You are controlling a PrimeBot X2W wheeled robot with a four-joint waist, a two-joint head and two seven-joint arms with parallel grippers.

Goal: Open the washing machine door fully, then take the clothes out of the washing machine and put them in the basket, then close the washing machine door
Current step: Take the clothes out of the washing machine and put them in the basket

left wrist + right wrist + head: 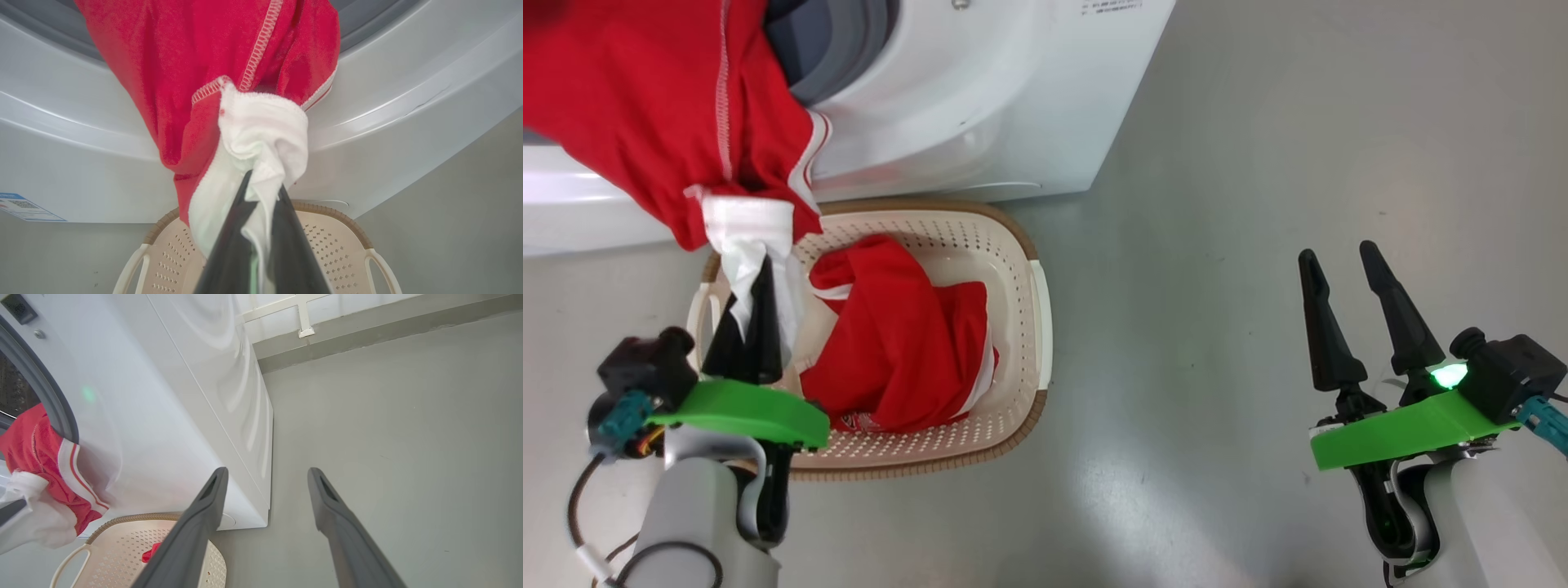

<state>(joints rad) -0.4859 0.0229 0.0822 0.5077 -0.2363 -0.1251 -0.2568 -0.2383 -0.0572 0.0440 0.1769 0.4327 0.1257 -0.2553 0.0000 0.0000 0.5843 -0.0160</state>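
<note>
The white washing machine [980, 98] stands at the top of the head view with its drum mouth uncovered; its door is out of view. A red garment of the clothes [645, 106] hangs out of the mouth. My left gripper [756, 282] is shut on that garment's white panel [261, 130], just above the far-left end of the cream basket [1021, 245]. Another red garment [898, 343] lies in the basket. In the left wrist view the left gripper [264, 183] pinches the bunched white fabric. My right gripper [1338, 255] hovers open and empty over the floor to the right.
Bare grey floor [1258, 163] spreads to the right of the machine and the basket. The basket [122, 547] sits directly against the machine's front [184, 396]. A blue label [20, 206] marks the machine's lower front. A wall base [367, 330] runs behind.
</note>
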